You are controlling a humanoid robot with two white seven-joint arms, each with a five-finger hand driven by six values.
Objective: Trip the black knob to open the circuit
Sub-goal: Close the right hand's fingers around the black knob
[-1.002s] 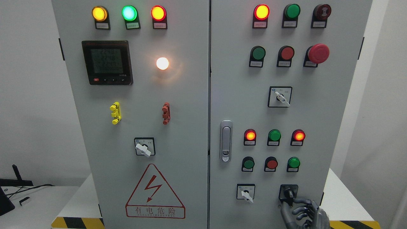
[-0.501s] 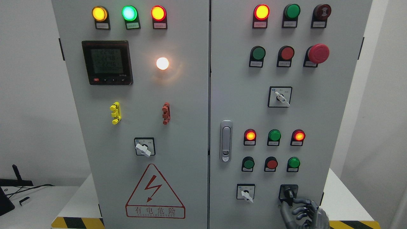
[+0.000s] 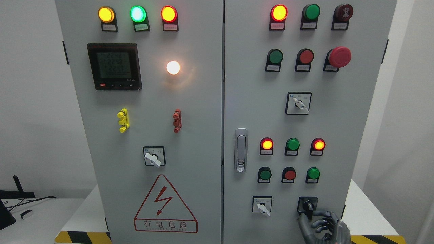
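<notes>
Grey-metal right hand (image 3: pixel 324 228) enters at the lower right edge, fingers curled, with upper fingertips (image 3: pixel 317 214) touching the small black rotary knob (image 3: pixel 308 205). This knob sits on a black square plate at the bottom right of the grey steel cabinet door (image 3: pixel 325 118), right of a white-handled selector switch (image 3: pixel 262 205). Grasp closure cannot be confirmed.

The right hand (image 3: pixel 324 228) is dark grey metal-looking, with jointed, segmented fingers (image 3: pixel 318 224) and a glossy finish.
</notes>
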